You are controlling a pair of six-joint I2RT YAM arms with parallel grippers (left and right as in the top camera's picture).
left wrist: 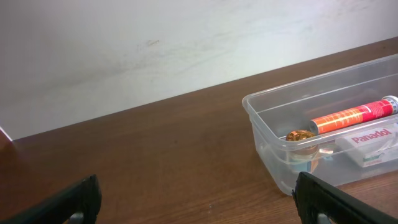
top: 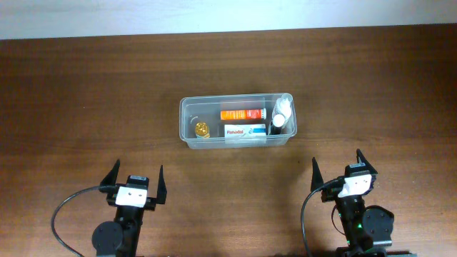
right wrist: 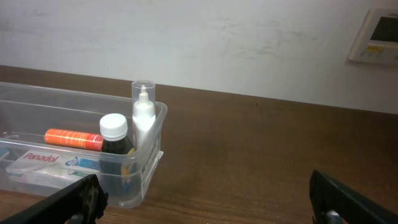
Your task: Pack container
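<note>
The clear plastic container point(top: 187, 114) stands at the middle of the table. Inside lie an orange tube point(top: 241, 114), a Panadol box point(top: 245, 130), a small gold-capped jar point(top: 202, 129), a dark bottle with a white cap point(top: 277, 121) and a white spray bottle point(top: 285, 106). My left gripper point(top: 136, 178) is open and empty near the front edge, left of the container. My right gripper point(top: 337, 165) is open and empty at the front right. The container also shows in the left wrist view point(left wrist: 264, 134) and in the right wrist view point(right wrist: 152, 143).
The table is dark brown wood point(top: 86, 100), with a white wall point(top: 214, 14) behind its far edge. A white wall panel point(right wrist: 376, 34) shows at the upper right of the right wrist view.
</note>
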